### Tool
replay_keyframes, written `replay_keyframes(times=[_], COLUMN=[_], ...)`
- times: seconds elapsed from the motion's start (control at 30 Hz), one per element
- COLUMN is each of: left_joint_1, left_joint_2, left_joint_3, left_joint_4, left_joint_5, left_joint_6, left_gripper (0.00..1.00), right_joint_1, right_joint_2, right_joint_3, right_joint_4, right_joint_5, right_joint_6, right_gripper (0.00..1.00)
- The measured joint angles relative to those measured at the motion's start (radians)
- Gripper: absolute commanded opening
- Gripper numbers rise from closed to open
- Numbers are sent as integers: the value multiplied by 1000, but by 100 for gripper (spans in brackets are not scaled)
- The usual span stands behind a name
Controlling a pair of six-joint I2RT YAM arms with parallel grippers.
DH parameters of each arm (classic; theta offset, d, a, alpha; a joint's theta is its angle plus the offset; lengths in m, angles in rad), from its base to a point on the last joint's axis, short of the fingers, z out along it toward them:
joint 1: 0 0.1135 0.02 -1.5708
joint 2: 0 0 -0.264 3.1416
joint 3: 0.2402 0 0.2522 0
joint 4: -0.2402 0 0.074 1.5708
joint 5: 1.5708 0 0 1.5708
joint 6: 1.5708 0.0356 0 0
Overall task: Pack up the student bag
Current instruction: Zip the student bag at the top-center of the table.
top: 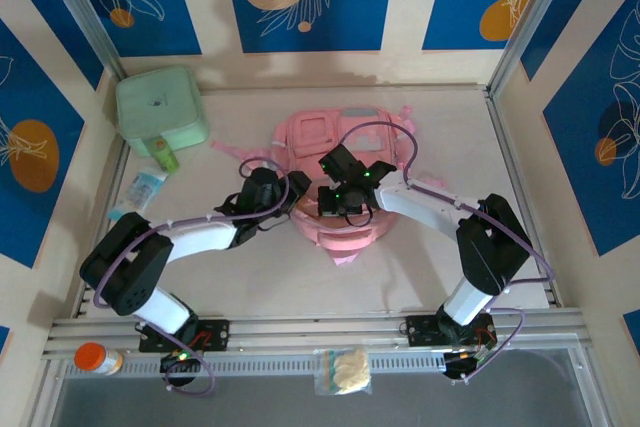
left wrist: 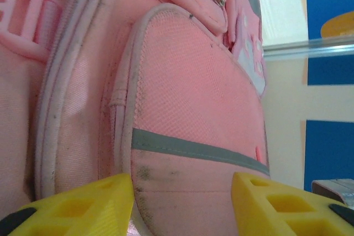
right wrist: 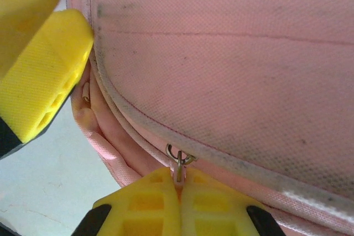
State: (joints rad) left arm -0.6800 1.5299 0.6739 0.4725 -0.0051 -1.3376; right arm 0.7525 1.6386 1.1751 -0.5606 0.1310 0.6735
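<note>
student bag (right wrist: 232, 70): matt woven cloth, scuffed | zip pull (right wrist: 180, 160): probably metal

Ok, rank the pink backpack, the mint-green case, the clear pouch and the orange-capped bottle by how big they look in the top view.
1. pink backpack, though the arms cover part of it.
2. mint-green case.
3. clear pouch.
4. orange-capped bottle.
</note>
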Motion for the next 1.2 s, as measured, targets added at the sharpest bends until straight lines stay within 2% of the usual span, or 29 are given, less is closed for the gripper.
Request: replay_keyframes(times=[0.17, 0.5, 0.63, 0.73, 1.0, 1.1, 1.2], left_joint_1=[-23, -51, -53, -56, -24, 33, 120], left_joint_2=[-27, 27, 51, 51, -9, -55, -81], left_joint_3=[-27, 11, 11, 14, 35, 38, 46], left_joint_4=[-23, 0, 14, 5, -114, -194, -267], left_joint_5=[-93, -121, -132, -142, -143, -117, -46], left_joint_6=[-45, -66, -76, -64, 48, 130, 228], left_gripper=[53, 37, 21, 0, 0, 0, 0], right_joint_1=[0, 0, 0, 0, 1, -3, -36], right_joint_2=[0, 2, 2, 2, -7, -50, -92], right_joint_3=[0, 0, 0, 0, -13, -56, -88], right_joint_4=[6, 15, 16, 16, 7, 1, -16], right_joint_5=[-1, -1, -1, 0, 27, 30, 25], right_joint_6=[0, 11, 11, 11, 6, -6, -33], right_gripper=[0, 0, 0, 0, 0, 0, 0])
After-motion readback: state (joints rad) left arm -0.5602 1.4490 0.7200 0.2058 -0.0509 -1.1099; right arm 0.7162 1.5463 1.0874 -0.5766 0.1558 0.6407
